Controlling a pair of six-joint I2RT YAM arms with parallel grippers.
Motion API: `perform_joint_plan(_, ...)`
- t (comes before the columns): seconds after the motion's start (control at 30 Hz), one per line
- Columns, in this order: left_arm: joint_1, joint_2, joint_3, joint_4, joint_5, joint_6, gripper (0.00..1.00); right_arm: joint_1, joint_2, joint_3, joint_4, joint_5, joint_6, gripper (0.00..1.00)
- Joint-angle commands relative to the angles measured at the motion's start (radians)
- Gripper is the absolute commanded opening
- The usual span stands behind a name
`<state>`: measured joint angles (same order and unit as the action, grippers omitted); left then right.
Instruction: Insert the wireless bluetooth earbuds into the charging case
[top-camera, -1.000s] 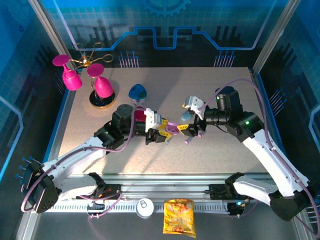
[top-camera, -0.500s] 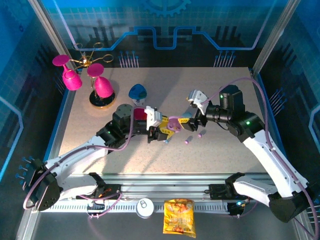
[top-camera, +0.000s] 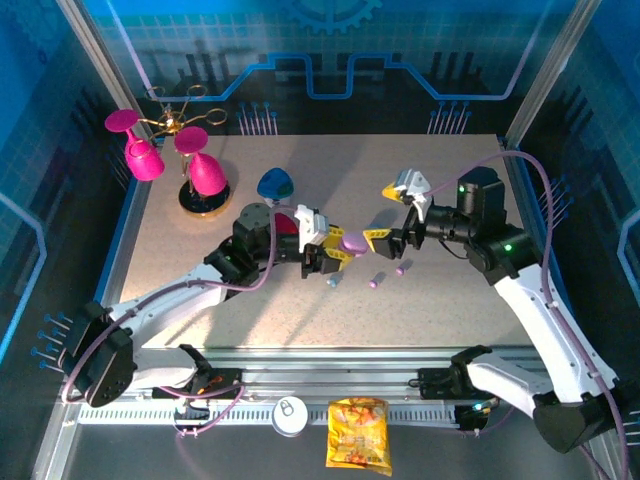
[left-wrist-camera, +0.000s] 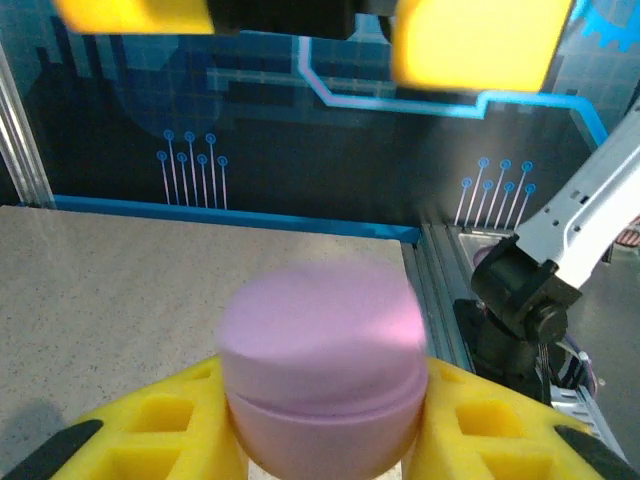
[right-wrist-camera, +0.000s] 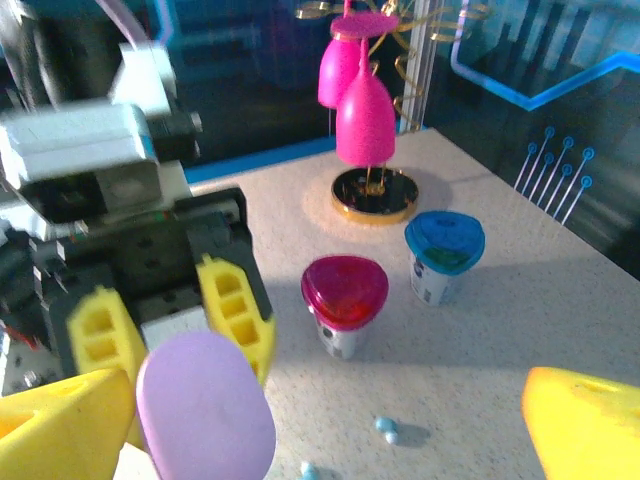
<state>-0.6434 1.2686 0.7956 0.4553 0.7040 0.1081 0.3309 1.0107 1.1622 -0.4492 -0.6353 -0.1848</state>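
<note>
We see the left gripper pinching the purple charging case above the table, its lid apparently closed. The right gripper is spread wide beside it. The earbuds lie loose below, so we judge none inserted yet.

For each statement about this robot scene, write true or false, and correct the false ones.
1. The left gripper is shut on the purple case. True.
2. The right gripper is clamped on the purple case. False: its jaws stand wide open and grip nothing.
3. Earbuds lie loose on the table. True.
4. The blue-lidded cup lies on its side. False: it stands upright beside the red-lidded cup.
5. The snack bag lies between the two grippers. False: it sits at the near edge, in front of the arm bases.
</note>
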Motion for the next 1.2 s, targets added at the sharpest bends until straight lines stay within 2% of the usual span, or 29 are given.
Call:
perform_joint_plan(0.0, 0.01, 0.009, -0.026, 0.167, 0.016, -0.062, 0.23, -0.046, -0.028, -0.046, 0.091, -0.081, 0.163, 1.0)
perform_joint_plan(0.17, 0.012, -0.004, -0.054, 0.2, 0.027, -0.093, 0.23, -0.033, -0.096, -0.162, 0.166, -0.146, 0.114, 1.0)
perform_joint_plan(0.33, 0.013, -0.039, -0.052, 0.159, 0.074, -0.126, 0.23, 0.085, -0.136, -0.234, 0.152, -0.038, -0.033, 0.96)
perform_joint_plan(0.47, 0.011, -0.061, -0.041, 0.101, 0.105, -0.125, 0.23, 0.136, -0.086, -0.209, 0.152, 0.002, -0.039, 0.89)
perform_joint_plan(0.6, 0.011, -0.085, -0.039, 0.054, 0.123, -0.108, 0.23, 0.135, -0.063, -0.196, 0.18, 0.051, -0.029, 0.79)
perform_joint_plan(0.77, 0.012, -0.11, -0.05, 0.033, 0.123, -0.097, 0.23, 0.113, -0.054, -0.178, 0.198, 0.055, -0.016, 0.7)
perform_joint_plan(1.17, 0.013, -0.094, -0.071, 0.024, 0.125, -0.082, 0.23, 0.1, -0.069, -0.187, 0.212, 0.046, 0.015, 0.65)
